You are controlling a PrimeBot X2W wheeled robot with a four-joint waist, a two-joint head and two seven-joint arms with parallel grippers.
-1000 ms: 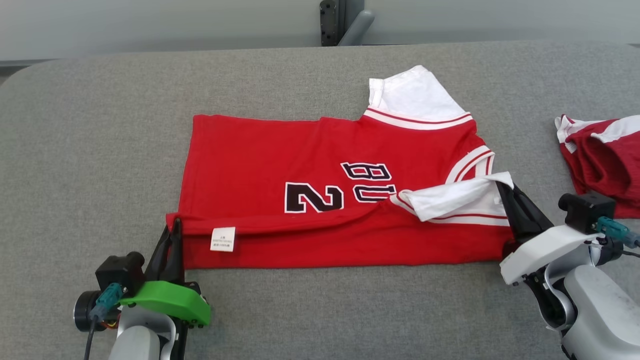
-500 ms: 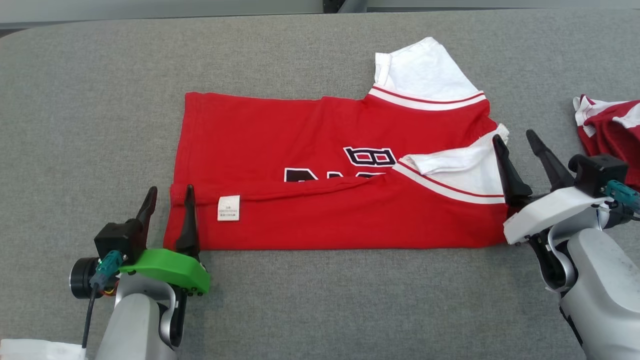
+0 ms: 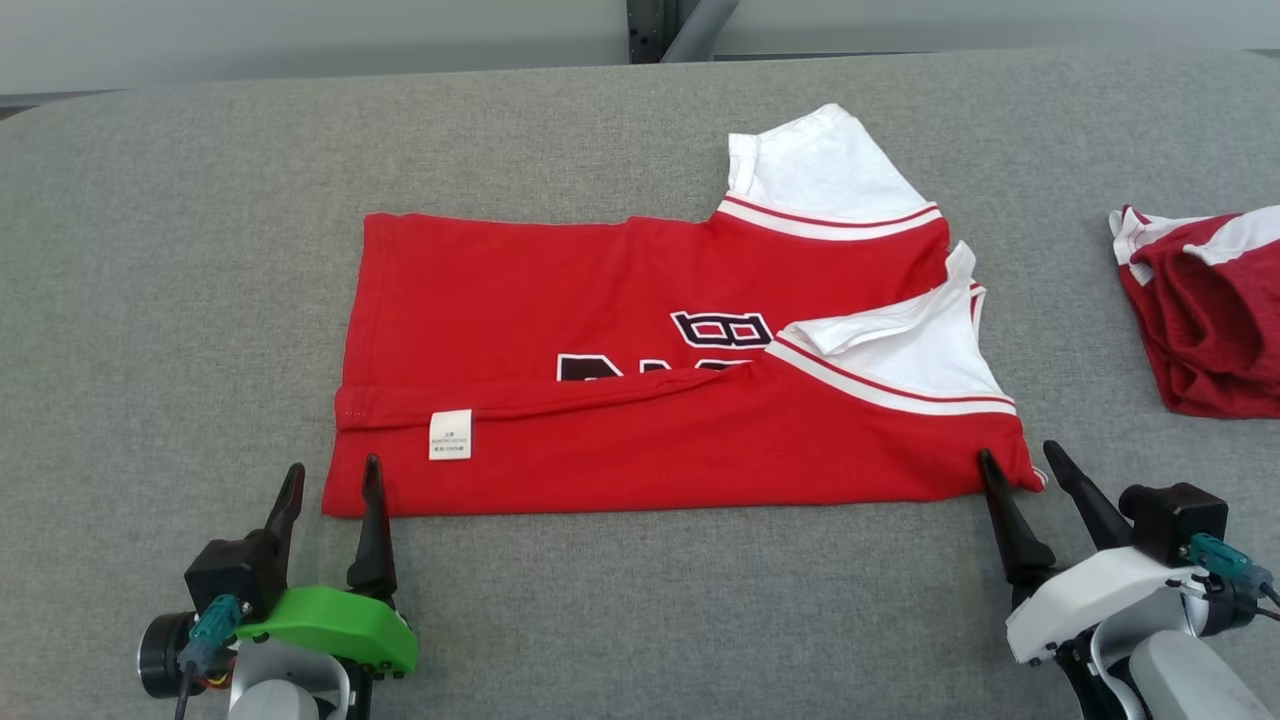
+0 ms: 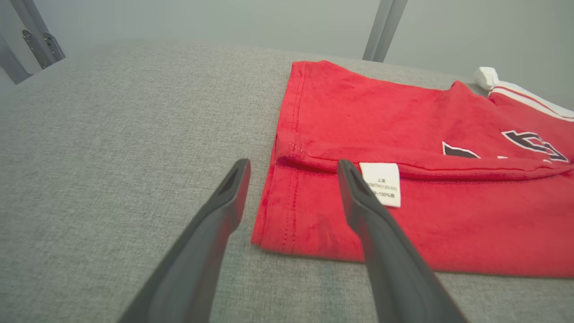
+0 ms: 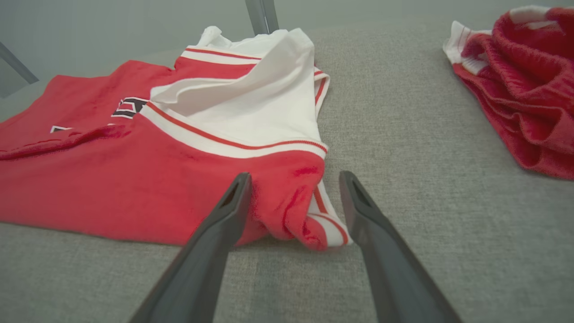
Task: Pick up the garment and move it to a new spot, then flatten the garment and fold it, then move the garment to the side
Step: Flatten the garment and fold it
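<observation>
The garment [image 3: 600,290], a red jersey with white sleeves and dark lettering, lies flat across the middle of the grey table [image 3: 150,300]. Its near long edge is folded up over the body, showing a white label [image 3: 450,435]. My left gripper [image 3: 332,468] stands open at the garment's near left corner, one finger over the cloth [image 4: 381,116] and one over bare table. My right gripper [image 3: 1018,452] is open at the near right corner, its fingers either side of the bunched hem [image 5: 314,224]. Neither holds anything.
A second red and white garment [image 3: 1210,310] lies crumpled at the table's right edge, also in the right wrist view [image 5: 524,76]. A dark post [image 3: 650,20] stands behind the table's far edge. Bare grey surface lies left of and in front of the jersey.
Both grippers went from shut on the garment's near corners to open, letting the folded edge drop flat, and drew back toward the near corners. The head camera also shifted.
</observation>
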